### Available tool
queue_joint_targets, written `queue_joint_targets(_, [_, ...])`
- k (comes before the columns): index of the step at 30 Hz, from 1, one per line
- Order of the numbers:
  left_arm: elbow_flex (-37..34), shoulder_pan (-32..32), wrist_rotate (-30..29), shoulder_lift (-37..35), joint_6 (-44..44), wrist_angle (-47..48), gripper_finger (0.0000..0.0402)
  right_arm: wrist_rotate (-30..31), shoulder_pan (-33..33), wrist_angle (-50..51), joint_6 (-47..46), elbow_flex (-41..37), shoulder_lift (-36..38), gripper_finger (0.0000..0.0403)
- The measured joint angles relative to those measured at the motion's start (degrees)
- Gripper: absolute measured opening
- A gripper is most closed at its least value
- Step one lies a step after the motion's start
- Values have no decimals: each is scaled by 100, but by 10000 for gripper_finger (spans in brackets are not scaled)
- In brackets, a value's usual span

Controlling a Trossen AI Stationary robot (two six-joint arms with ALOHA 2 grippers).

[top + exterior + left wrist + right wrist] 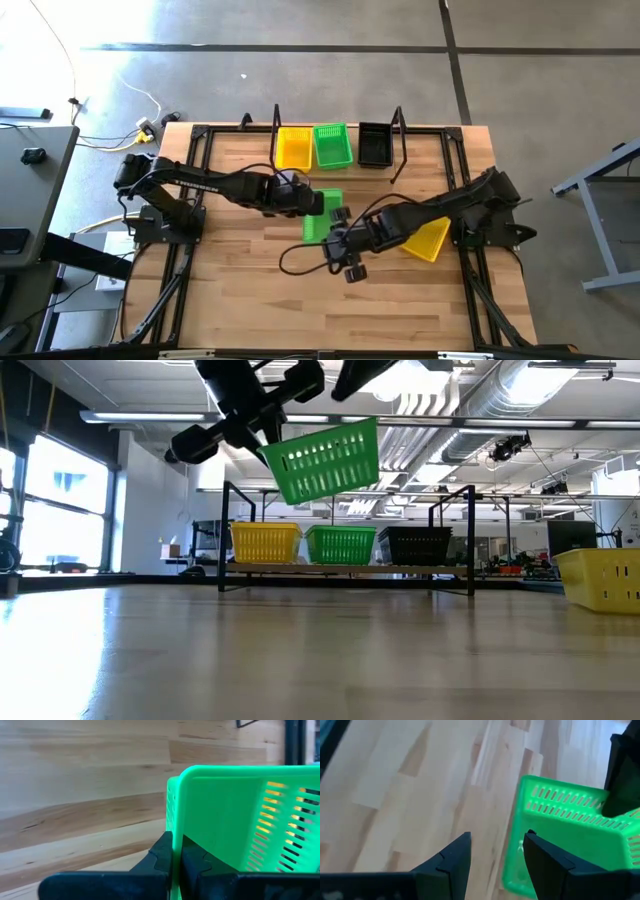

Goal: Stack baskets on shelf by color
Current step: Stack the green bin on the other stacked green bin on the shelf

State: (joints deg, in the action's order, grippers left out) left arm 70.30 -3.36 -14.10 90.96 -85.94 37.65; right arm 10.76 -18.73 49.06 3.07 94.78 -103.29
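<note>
- L end effector (318, 204) pinches green basket (325, 460) rim, basket tilted, airborne over mid surface (250, 290).
- R end effector (495, 851) spread, just at basket's 5 o'clock.
- Shelf (340, 165) at 12: yellow, green, black baskets.
- Loose yellow basket (428, 240) at 3.

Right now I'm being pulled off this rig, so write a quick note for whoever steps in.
Left claw: shut on a green basket, held tilted in the air above the table.
Right claw: open, close beside that basket, not gripping.
Shelf: holds yellow, green and black baskets, side by side.
Loose: one yellow basket on the table near the right arm.
Left: put the held green on the shelf's green, the loose yellow on its yellow.
</note>
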Motion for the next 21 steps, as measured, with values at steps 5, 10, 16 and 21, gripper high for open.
queue_joint_targets(5, [0, 0, 49, 0, 151, -207, 0, 81, 158, 30, -2, 0, -182, 165])
queue_joint_targets(10, [0, 0, 89, 0, 242, -243, 0, 140, 270, 316, -173, -1, -394, 165])
queue_joint_targets(16, [0, -75, 289, 0, 610, -446, 0, 117, 311, 562, -426, 0, -581, 158])
queue_joint_targets(21, [0, -103, 315, 0, 816, -463, 0, 28, 336, 583, -660, 2, -591, 96])
